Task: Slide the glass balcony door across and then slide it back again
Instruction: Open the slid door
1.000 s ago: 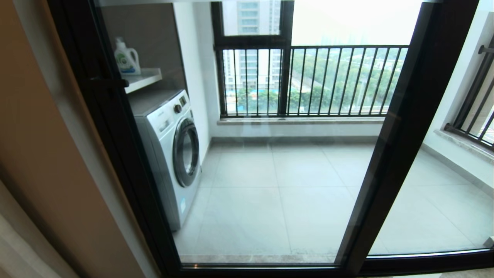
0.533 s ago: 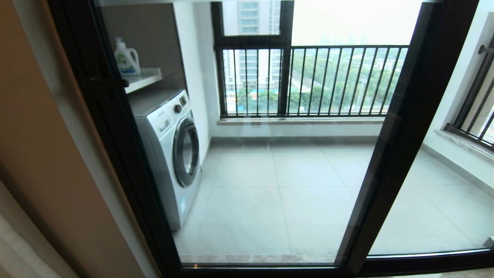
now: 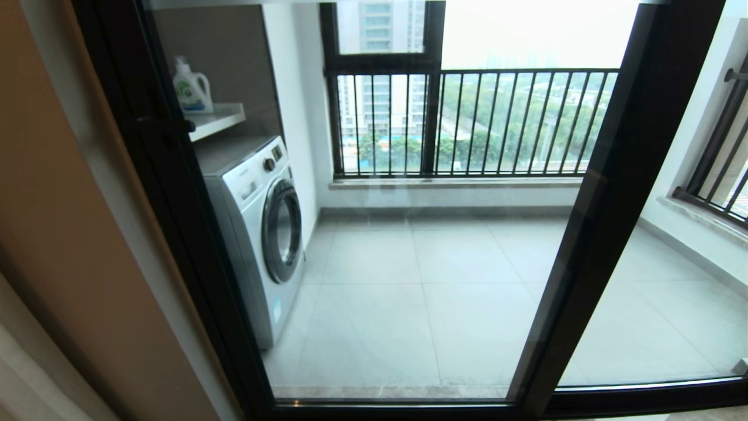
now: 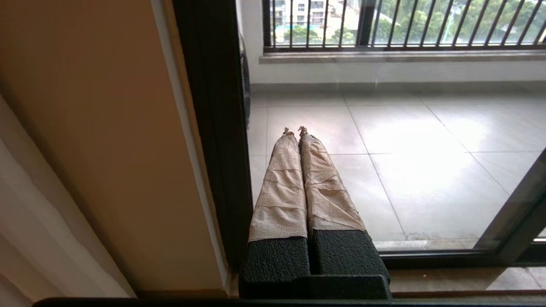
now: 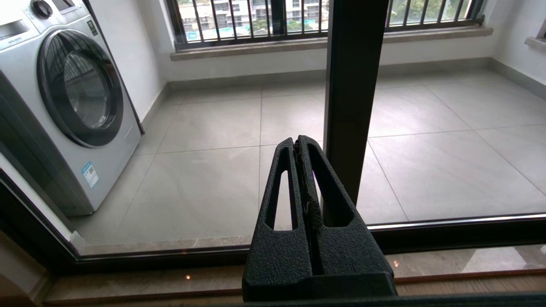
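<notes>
Two hands on this rig and neither has hold of anything. The left hand has its paper-wrapped fingers pressed flat together, pointing at the lower part of the glass balcony door just beside the door's black left upright. From the wrist view I can't tell whether the tips touch the glass. The right hand is closed up too — black slotted fingers together, nothing between them, sitting low in front of the glass just beside the dark middle upright.

The door itself fills most of the head view: clear glass in a slim black frame, its left upright hard against the tan wall, and the small black latch handle sticking out of that upright high up. Its other edge meets the middle upright, with the second glass panel beyond it on the right. Neither arm shows in the head view.

Through the glass — a silver front-loading washing machine on the left, a white shelf above it carrying a white detergent bottle, grey tiled floor, and black-barred railing windows along the back.
</notes>
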You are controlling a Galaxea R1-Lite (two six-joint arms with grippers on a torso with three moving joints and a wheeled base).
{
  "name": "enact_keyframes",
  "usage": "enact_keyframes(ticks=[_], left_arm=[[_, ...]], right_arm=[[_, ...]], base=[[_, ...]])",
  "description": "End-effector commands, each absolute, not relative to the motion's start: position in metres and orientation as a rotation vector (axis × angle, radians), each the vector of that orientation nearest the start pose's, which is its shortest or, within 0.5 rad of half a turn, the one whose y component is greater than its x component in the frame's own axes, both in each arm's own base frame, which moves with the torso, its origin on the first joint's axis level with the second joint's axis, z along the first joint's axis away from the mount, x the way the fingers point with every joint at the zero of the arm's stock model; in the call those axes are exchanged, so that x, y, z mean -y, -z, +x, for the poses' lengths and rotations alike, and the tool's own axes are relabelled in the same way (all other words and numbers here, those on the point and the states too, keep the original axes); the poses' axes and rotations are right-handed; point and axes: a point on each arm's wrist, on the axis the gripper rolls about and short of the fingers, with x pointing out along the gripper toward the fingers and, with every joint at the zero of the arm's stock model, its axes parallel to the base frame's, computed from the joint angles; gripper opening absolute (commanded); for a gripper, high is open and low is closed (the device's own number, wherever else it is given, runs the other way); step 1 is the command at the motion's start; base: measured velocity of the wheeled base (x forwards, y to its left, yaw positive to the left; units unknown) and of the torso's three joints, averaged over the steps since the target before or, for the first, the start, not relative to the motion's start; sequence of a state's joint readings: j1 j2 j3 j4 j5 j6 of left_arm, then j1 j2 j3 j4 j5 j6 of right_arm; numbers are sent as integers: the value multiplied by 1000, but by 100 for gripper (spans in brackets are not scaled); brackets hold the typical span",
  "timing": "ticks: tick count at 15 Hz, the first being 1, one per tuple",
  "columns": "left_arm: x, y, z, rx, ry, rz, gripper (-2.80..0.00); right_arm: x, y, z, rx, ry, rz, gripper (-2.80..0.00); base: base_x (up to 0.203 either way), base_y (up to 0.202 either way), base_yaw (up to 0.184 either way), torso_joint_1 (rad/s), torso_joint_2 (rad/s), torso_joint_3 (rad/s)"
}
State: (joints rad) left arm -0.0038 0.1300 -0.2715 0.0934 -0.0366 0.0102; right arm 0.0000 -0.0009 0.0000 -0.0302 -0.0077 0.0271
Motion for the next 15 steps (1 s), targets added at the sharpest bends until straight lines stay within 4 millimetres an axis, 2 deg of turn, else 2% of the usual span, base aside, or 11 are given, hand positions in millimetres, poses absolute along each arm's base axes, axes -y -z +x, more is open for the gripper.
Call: enact_keyframes(ticks=[1,3,7,9,13,15], left_arm=[[1,-175,-7,-57,62,10,-280],[2,-201,23,-84,73,8,-280],[3,-265,92,-27,88,4,-280],[3,-289,122,-5,93,0,-280],[5,-312,178,-19,97,-5,-280],[7,-311,203,-51,104,-7,-280]], right_arm=[[0,-75,-22,19,7,28,-280],[0,-75,-22,19,7,28,-280],[0,-75,-22,19,7,28,-280],[0,-75,-22,19,7,28,-280],[0,-75,-22,19,7,28,-280],[0,-75,-22,19,7,28,-280]], base=[[0,0,0,0,0,0],[0,0,0,0,0,0],[0,0,0,0,0,0],[0,0,0,0,0,0],[0,0,0,0,0,0],[0,0,0,0,0,0]])
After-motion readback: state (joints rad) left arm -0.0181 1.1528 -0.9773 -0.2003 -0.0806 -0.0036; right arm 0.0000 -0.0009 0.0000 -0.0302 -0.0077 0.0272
